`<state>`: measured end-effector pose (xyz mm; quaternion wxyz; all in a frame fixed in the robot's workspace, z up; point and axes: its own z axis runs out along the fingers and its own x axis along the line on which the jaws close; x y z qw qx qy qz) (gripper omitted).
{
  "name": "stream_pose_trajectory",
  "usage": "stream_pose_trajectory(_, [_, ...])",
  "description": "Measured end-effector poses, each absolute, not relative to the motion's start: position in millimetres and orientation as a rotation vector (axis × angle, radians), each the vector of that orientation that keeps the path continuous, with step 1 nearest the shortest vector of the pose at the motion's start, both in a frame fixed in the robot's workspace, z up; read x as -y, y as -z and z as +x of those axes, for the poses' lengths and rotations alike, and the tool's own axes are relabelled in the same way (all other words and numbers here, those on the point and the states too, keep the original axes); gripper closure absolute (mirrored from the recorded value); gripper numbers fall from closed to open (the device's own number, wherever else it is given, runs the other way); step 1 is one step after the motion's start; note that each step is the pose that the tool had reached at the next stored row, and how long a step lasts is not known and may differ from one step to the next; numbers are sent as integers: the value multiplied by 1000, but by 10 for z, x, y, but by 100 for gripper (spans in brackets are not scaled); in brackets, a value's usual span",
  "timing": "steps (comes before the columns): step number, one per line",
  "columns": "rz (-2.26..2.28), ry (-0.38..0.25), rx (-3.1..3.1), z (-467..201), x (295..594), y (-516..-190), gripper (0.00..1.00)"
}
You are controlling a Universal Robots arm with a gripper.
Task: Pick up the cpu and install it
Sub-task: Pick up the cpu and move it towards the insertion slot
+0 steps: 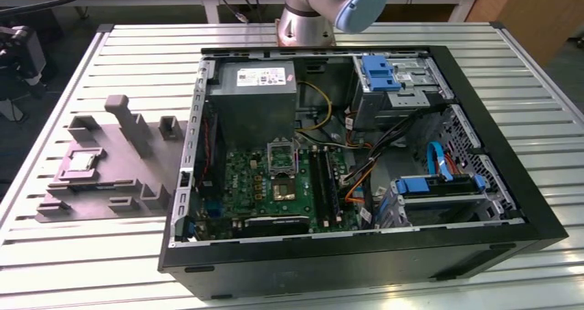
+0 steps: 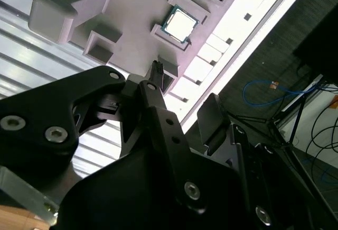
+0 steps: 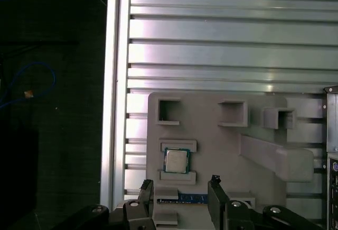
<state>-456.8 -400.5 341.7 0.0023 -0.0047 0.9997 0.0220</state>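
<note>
The cpu (image 3: pixel 176 161) is a small silvery square chip lying flat in a recess of the grey-purple tray (image 3: pixel 222 145). In the exterior view the cpu (image 1: pixel 81 163) and its tray (image 1: pixel 119 180) sit on the slatted table at the exterior view's left of the open computer case. My gripper (image 3: pixel 180 185) hovers above the tray, open, with nothing between its dark fingertips (image 3: pixel 214 181). The chip lies just beyond the tips, roughly in line with the gap. In the second wrist view the cpu (image 2: pixel 179 23) lies past one fingertip (image 2: pixel 156 69). The metal-framed socket (image 1: pixel 281 156) is on the green motherboard.
The black case (image 1: pixel 511 207) lies on its side with a grey power-supply box (image 1: pixel 260 84), cables and blue drive brackets (image 1: pixel 379 70) inside. Raised blocks (image 3: pixel 274 158) stand on the tray near the chip. The table edge (image 3: pixel 113 82) runs close by the tray. The arm's base (image 1: pixel 306 22) stands behind the case.
</note>
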Motion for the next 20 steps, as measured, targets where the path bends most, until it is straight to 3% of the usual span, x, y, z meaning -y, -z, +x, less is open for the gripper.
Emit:
stream_pose_trajectory(3, [-15,-69,-3136,-4568,4005,-3417,45])
stream_pose_trajectory(5, [-15,-69,-3136,-4568,4005,-3417,34])
stream_pose_trajectory(20, [-15,-69,-3136,-4568,4005,-3386,34])
